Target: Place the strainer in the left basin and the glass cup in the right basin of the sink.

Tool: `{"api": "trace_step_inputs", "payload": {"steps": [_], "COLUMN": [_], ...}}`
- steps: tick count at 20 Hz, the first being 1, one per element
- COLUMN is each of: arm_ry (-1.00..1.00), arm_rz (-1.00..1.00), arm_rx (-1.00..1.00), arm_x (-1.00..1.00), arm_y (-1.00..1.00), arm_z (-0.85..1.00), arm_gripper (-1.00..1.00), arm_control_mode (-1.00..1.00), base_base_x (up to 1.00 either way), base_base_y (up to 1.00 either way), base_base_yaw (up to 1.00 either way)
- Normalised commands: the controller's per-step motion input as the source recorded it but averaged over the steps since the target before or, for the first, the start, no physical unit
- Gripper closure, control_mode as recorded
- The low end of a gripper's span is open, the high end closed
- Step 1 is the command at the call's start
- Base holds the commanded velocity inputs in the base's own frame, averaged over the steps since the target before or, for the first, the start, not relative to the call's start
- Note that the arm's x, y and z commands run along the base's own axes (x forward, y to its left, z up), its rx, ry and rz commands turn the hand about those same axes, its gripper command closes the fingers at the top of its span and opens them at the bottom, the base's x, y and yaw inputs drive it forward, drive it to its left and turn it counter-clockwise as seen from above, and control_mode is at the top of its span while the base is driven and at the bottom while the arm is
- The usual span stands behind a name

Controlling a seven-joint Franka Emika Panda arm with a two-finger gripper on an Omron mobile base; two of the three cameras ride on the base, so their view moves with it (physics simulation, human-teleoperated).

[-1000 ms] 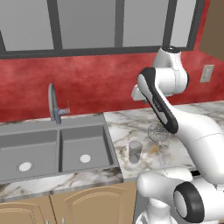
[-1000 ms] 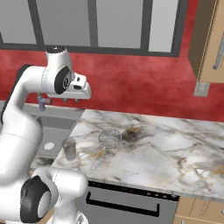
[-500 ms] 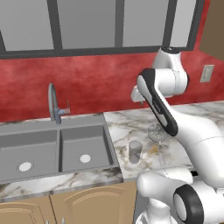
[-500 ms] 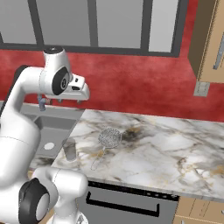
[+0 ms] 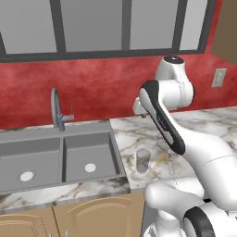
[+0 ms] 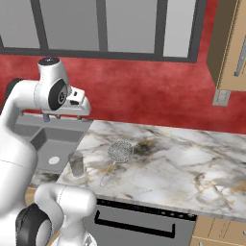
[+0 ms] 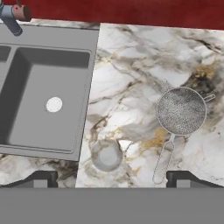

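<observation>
Looking down along the hand, we see our gripper (image 7: 112,177) spread wide and empty, its two dark fingertips (image 7: 40,178) standing far apart at the bottom of the hand view, with nothing between them. From the right base camera the hand (image 6: 77,103) hangs high above the counter, over the edge where the sink meets the marble.

We find the glass cup (image 7: 106,155) upright on the marble counter (image 7: 135,65), just beside the sink's (image 7: 65,35) rim, at about 6 o'clock in the hand view. We place the strainer (image 7: 181,110) at about 3 o'clock, lying on the counter well apart from the cup, its wire handle running down toward 5 o'clock. The right basin (image 7: 48,103) sits at 9 o'clock with its pale drain showing, holding nothing.

From the left base camera we see the left basin (image 5: 28,159) beyond the divider, the faucet (image 5: 56,109) at the back edge, and the cup at 4 o'clock from the right basin.
</observation>
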Motion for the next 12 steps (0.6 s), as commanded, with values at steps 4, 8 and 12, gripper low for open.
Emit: {"api": "trace_step_inputs", "payload": {"steps": [4, 8, 12], "arm_ry": [0.00, 0.00, 0.00], "arm_rz": [0.00, -0.01, -0.01], "arm_rx": [0.00, 0.00, 0.00], "arm_x": [-0.13, -0.16, -0.18], "arm_y": [0.24, 0.24, 0.20], "arm_z": [-0.28, -0.32, -0.33], "arm_gripper": [-1.00, -1.00, -1.00], "arm_control_mode": [-1.00, -1.00, -1.00], "base_base_x": [0.00, 0.00, 0.00], "base_base_y": [0.00, 0.00, 0.00], "base_base_yaw": [0.00, 0.00, 0.00]}}
